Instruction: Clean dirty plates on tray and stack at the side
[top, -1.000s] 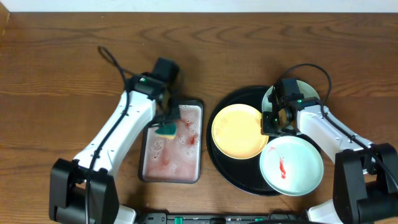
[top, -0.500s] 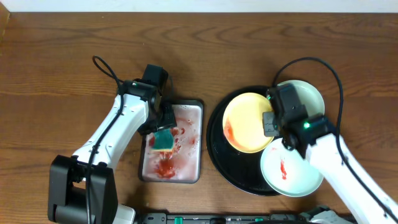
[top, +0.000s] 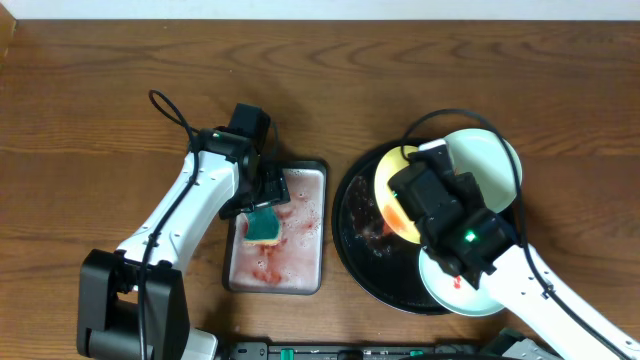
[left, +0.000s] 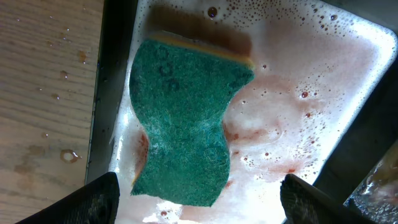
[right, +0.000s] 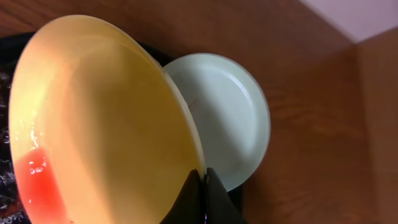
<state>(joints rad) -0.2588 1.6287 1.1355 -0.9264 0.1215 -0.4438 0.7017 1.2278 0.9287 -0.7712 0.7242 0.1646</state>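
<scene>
My left gripper (left: 199, 202) stands open just over the teal sponge (left: 183, 124), which lies loose in pink soapy water. The same sponge (top: 262, 227) shows in the overhead view, in the grey tray. My right gripper (right: 204, 177) is shut on the rim of the pale yellow plate (right: 93, 118) and holds it tilted above the black tray (top: 350, 235). Red liquid pools at the plate's low edge (right: 40, 180). One mint-white plate (top: 485, 155) rests at the tray's back right. Another mint-white plate (top: 452, 285), with a red smear, lies at the front, mostly under my right arm.
The grey rectangular tray (top: 237, 275) of foamy reddish water sits left of the black tray. Wet red streaks mark the black tray's floor (top: 372, 232). Bare wooden table (top: 90, 110) surrounds both trays.
My left gripper has opened and let the sponge go into the grey tray. My right arm has lifted the yellow plate and tipped it up, and red liquid has run to its low edge.
</scene>
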